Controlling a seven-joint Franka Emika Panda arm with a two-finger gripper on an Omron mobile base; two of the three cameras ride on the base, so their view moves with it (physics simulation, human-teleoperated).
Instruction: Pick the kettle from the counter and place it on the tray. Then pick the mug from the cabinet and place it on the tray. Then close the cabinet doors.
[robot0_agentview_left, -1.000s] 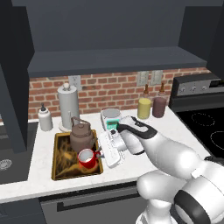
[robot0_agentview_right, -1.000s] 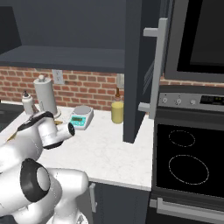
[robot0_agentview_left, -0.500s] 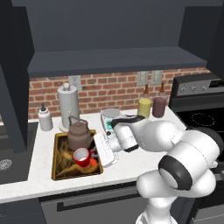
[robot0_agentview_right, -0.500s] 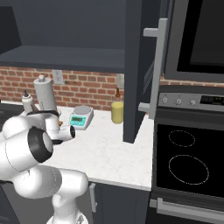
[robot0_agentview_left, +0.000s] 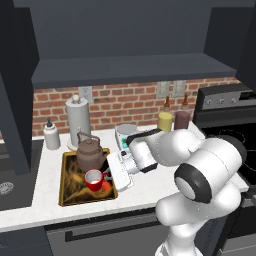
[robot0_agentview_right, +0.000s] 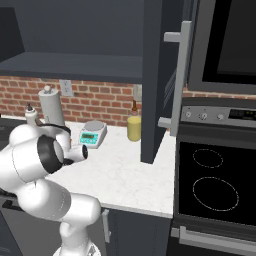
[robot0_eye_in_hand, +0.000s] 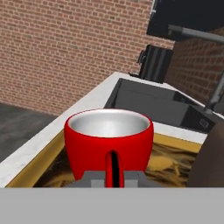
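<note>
Second step near done: mug (robot0_agentview_left: 93, 179) down on the tray (robot0_agentview_left: 67, 193), just right of and nearer than the kettle (robot0_agentview_left: 90, 154). Gripper (robot0_eye_in_hand: 113, 180) pinching the mug's handle. Next, by judgement: releasing, backing off, then swinging the cabinet doors (robot0_agentview_right: 158, 80) shut.

Mug (robot0_agentview_left: 94, 179) and kettle (robot0_agentview_left: 91, 154) on tray (robot0_agentview_left: 70, 192), mug in front

No legible text or labels anywhere.
</note>
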